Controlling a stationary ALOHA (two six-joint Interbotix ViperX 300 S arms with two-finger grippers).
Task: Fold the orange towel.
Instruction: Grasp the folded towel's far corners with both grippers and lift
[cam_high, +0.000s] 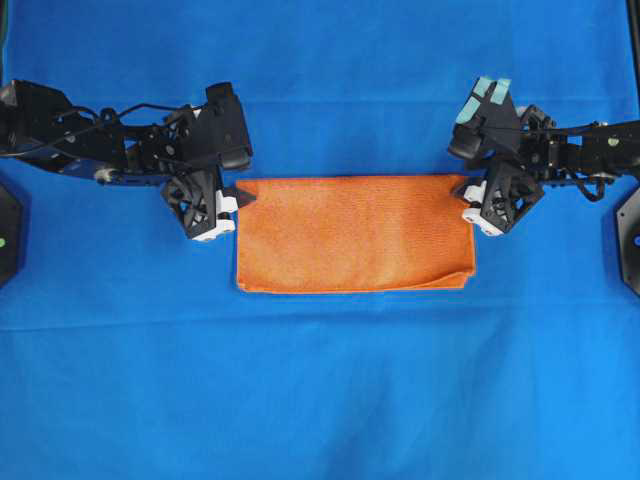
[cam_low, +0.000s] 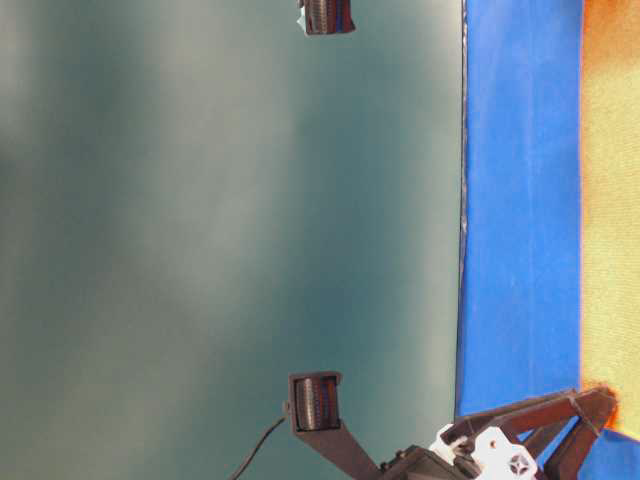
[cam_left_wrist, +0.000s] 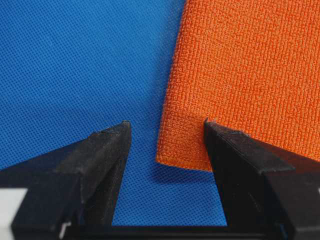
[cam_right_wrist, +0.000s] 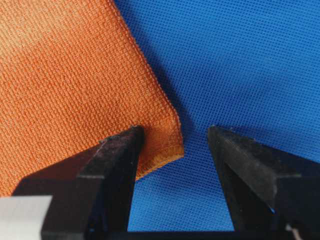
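- The orange towel (cam_high: 355, 234) is seen lying flat on the blue cloth (cam_high: 320, 400), already doubled into a wide rectangle, with a loose lip showing along its near edge at the right
- The left gripper (cam_high: 232, 198) is held spread apart at the towel's far left corner; in the left wrist view the corner (cam_left_wrist: 182, 155) lies between the fingers (cam_left_wrist: 107, 150) and nothing is clamped
- The right gripper (cam_high: 470, 203) is likewise held apart at the far right corner, the corner (cam_right_wrist: 162, 142) being straddled but not pinched
- It is judged that only the top layer might be caught if the jaws close shallowly, so the fold would peel apart when lifted
- The blue cloth could be pinched along with the towel if the fingers press too low, and it would be dragged up
- An uneven lift by the two arms would likely skew the next fold
- Counted: one towel, one blue cloth, two grippers
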